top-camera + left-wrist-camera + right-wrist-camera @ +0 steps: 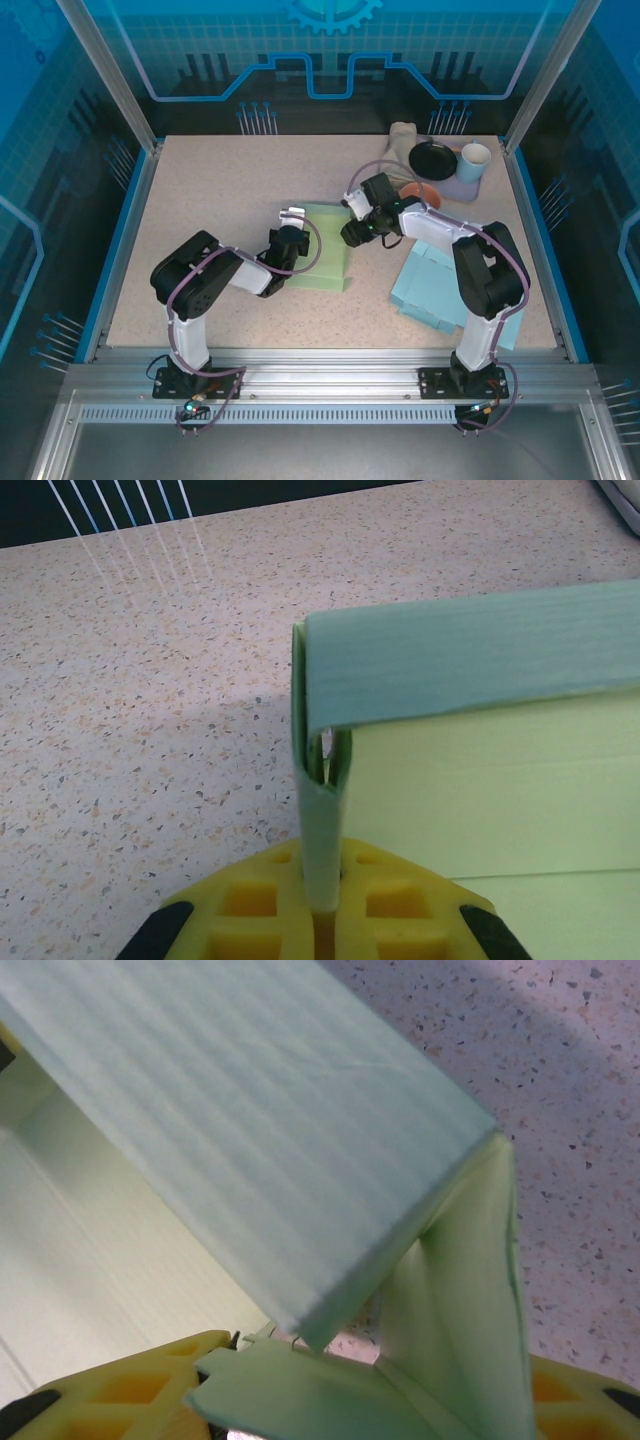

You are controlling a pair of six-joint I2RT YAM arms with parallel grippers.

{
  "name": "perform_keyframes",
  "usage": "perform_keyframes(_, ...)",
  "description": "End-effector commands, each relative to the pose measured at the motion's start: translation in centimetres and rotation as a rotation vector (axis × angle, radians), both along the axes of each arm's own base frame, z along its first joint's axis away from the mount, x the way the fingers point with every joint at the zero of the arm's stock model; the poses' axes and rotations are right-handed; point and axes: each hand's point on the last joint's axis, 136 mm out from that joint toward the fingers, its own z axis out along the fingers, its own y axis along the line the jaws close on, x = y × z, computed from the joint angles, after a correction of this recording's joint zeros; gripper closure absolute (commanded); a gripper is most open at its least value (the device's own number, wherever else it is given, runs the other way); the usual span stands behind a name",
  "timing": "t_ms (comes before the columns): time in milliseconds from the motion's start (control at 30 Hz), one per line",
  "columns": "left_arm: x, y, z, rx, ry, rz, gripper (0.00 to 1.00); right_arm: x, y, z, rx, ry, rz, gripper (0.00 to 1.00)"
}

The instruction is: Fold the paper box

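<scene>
Right now the left gripper (322, 905) is pinching a thin upright flap (318, 810) of the green paper box (325, 262). Its yellow jaws are pressing tight together on the card, so the flap is standing straight up between them. Ahead of those jaws and off to their right, a long side wall (470, 665) of the box is leaning over the pale inner floor.

At the opposite end of the box, the right gripper (375, 1360) is straddling a corner. Its jaws are standing roughly half apart, with a folded tab (290, 1395) and a slanting end panel (460, 1290) lying between them. They are not squeezing the card but merely bracketing it. Just above those jaws a broad wall is tilting inward.

The box is sitting partly formed on the speckled table (200, 180), between the two grippers.

Judging from this, the step in hand is tucking an end flap in while the walls are standing up. Doing it well is looking like a matter of the left gripper holding firm as an anchor. The right one should be easing the corner tab inward along its crease, not across it, so the thin card is not buckling or tearing.
</scene>
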Motion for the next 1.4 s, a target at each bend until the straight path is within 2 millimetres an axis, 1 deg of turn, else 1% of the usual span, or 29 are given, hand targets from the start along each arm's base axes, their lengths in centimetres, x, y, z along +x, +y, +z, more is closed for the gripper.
perform_keyframes(0,-0.6,0.4,-1.2,0.04,0.059,-0.004,0.92,0.1,1.9,2.0,0.079,-0.079,0.011,0.48)
perform_keyframes(233,-0.5,0.4,-1.2,0.037,0.062,0.001,0.92,-0.4,3.5,2.0,0.113,-0.136,0.045,0.49)
perform_keyframes(433,-0.4,0.7,-1.2,0.016,0.071,0.01,0.92,-1.3,4.8,3.6,0.171,-0.204,0.104,0.49)
perform_keyframes(533,-0.4,0.8,-1.2,0.006,0.079,0.006,0.93,-1.3,5.0,4.4,0.193,-0.237,0.101,0.49)
perform_keyframes(600,-0.5,0.8,-1.3,0.002,0.082,0.004,0.93,-1.0,4.9,4.5,0.19,-0.253,0.082,0.5)
perform_keyframes(800,-0.5,0.8,-1.3,-0.004,0.083,0.002,0.93,-0.3,5.2,4.0,0.164,-0.281,0.049,0.51)
perform_keyframes(1000,-0.5,0.9,-1.3,-0.005,0.082,0.001,0.93,1.8,2.9,3.5,0.057,-0.365,-0.112,0.54)
perform_keyframes(1067,-0.5,0.8,-1.3,-0.006,0.081,0.0,0.93,2.2,2.4,3.3,0.029,-0.391,-0.144,0.54)
perform_keyframes(1133,-0.6,0.8,-1.3,-0.007,0.082,-0.001,0.93,2.4,2.2,3.1,0.026,-0.404,-0.155,0.54)
perform_keyframes(1267,-0.6,0.8,-1.3,-0.007,0.081,-0.001,0.93,2.3,3.4,2.4,0.057,-0.379,-0.112,0.55)
perform_keyframes(1367,-0.5,0.8,-1.3,-0.007,0.08,0.001,0.93,1.6,4.8,2.0,0.102,-0.362,-0.06,0.55)
